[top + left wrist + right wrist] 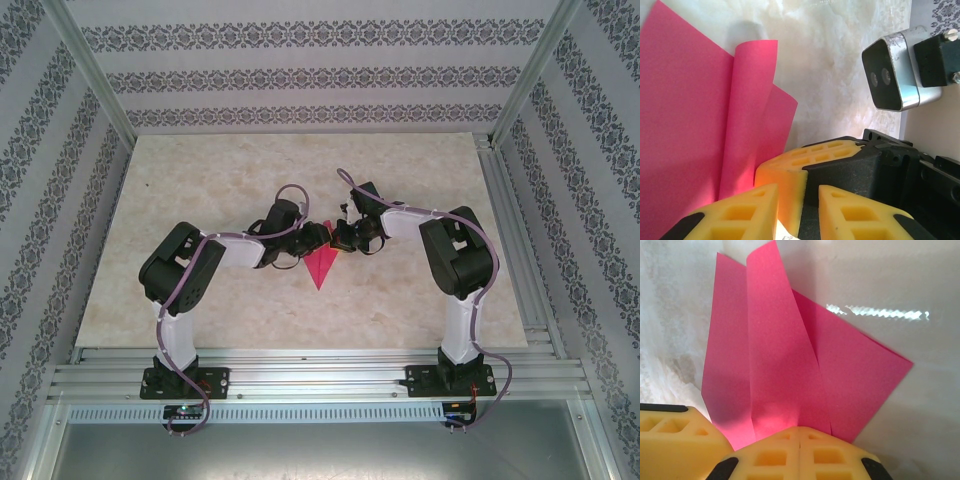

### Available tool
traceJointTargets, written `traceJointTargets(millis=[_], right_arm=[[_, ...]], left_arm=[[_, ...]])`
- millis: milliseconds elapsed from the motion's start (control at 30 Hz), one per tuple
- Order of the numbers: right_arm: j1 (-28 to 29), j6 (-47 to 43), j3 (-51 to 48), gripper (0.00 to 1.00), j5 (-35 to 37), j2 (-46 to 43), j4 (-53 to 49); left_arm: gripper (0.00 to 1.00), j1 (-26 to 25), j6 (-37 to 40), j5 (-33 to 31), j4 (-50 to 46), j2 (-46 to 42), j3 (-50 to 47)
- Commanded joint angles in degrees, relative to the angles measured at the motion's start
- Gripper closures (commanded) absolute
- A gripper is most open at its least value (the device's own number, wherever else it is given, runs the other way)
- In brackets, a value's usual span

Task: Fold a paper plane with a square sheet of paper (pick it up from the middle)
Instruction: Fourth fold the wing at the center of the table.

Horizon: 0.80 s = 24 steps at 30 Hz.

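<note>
A: Entry one, the paper (322,265). Where do we log it?
B: Mid-tabletop (200,180), between our two arms. It is folded to a point, with one flap standing loose.
A: Claws?
B: Right claw (800,437) is pressed together and, as we read it, pinches that flap's near edge. Left claw (796,200) is partly spread and holds nothing.
A: Outstanding?
B: We judge it roughly midway: flap unflattened, wing folds unmade.

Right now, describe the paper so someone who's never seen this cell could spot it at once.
Start at the pale marble-patterned tabletop; at its centre the left arm and right arm converge. Just nearer than their tips lies the magenta-red paper, a folded wedge with its point toward the arm bases and one flap curling up. It is the only bright-coloured thing in view besides the yellow gripper fingers.
</note>
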Motion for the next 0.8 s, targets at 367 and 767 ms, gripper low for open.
traceJointTargets(millis=[367,767], right_arm=[[-0.27,-0.44,-0.46,0.98,3.27,2.01,-1.21],[-0.01,-1.17,0.09,0.97,4.07,2.00,-2.54]], left_arm=[[0.99,0.25,-3.28,0.21,3.03,0.85,-3.27],[1.00,-1.08,1.96,-6.22,-21.78,5.29,5.44]])
